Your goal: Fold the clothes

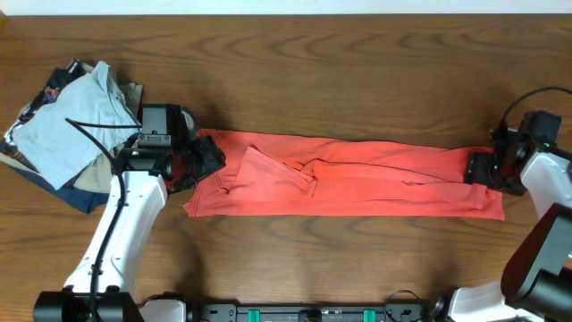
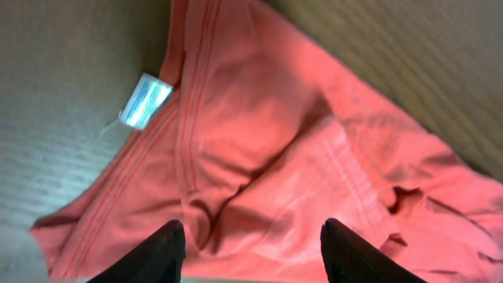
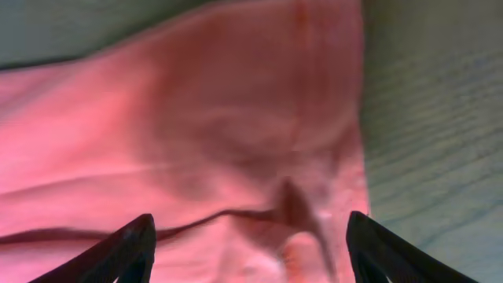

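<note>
- The left gripper point(image 1: 204, 161) sits over the left end of the red-orange T-shirt point(image 1: 375, 179). In the left wrist view its two dark fingers point(image 2: 169, 251) stand wide apart at the bottom of the frame, with cloth lying between them and nothing pinched.
- The right gripper point(image 1: 478, 167) is at the shirt's right end. In the right wrist view its fingers point(image 3: 130, 251) are spread even wider in the lower corners, over a wrinkled stretch of cloth and closed on nothing.
- The shirt lies as a long narrow band across the middle of the overhead frame, running from one gripper to the other. A flap point(image 1: 268, 174) is folded in on top near its left end.
- In the left wrist view the ribbed collar point(image 2: 187, 118) runs down from the top, and a small white tag point(image 2: 145, 101) sticks out beside it in the upper left.
- A pile of other garments, with a light grey T-shirt point(image 1: 76, 116) on top, lies in the upper left of the overhead frame, apart from the red shirt.
- Everything rests on a dark wooden table point(image 1: 340, 72).
</note>
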Robot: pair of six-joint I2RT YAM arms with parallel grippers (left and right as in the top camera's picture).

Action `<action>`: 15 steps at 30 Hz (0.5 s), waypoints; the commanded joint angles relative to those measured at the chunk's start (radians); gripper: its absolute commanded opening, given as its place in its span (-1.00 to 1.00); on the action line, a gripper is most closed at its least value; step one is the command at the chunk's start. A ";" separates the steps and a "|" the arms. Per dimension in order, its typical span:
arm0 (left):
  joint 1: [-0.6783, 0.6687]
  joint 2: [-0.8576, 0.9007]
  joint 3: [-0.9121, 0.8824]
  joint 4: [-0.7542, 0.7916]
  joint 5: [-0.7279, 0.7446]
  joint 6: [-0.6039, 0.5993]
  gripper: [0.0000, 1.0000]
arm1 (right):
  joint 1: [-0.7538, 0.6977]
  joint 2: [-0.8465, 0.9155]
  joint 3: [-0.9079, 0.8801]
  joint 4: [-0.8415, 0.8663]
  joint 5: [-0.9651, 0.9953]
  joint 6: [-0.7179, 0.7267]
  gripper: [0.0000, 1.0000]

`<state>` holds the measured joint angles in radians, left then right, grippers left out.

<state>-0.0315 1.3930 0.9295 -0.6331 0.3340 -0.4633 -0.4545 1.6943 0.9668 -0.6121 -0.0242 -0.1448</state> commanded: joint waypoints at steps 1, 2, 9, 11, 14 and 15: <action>0.003 -0.001 0.004 -0.033 -0.013 0.018 0.15 | -0.047 0.020 -0.008 0.014 0.025 -0.049 0.52; 0.003 -0.002 0.004 -0.037 -0.013 0.018 0.15 | -0.058 0.024 -0.008 0.017 0.024 -0.055 0.52; 0.003 -0.002 0.004 -0.036 -0.013 0.018 0.15 | -0.110 0.057 -0.008 0.046 -0.148 -0.108 0.48; 0.003 -0.002 0.004 -0.036 -0.013 0.018 0.15 | -0.108 0.074 -0.010 0.044 -0.149 -0.107 0.50; 0.003 -0.002 0.004 -0.036 -0.013 0.018 0.15 | -0.108 0.096 -0.018 0.043 -0.149 -0.107 0.50; 0.003 -0.002 0.004 -0.036 -0.013 0.018 0.15 | -0.108 0.103 -0.021 0.042 -0.149 -0.107 0.50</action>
<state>-0.0315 1.3933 0.9295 -0.6662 0.3336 -0.4629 -0.5564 1.7687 0.9646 -0.5632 -0.1349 -0.2314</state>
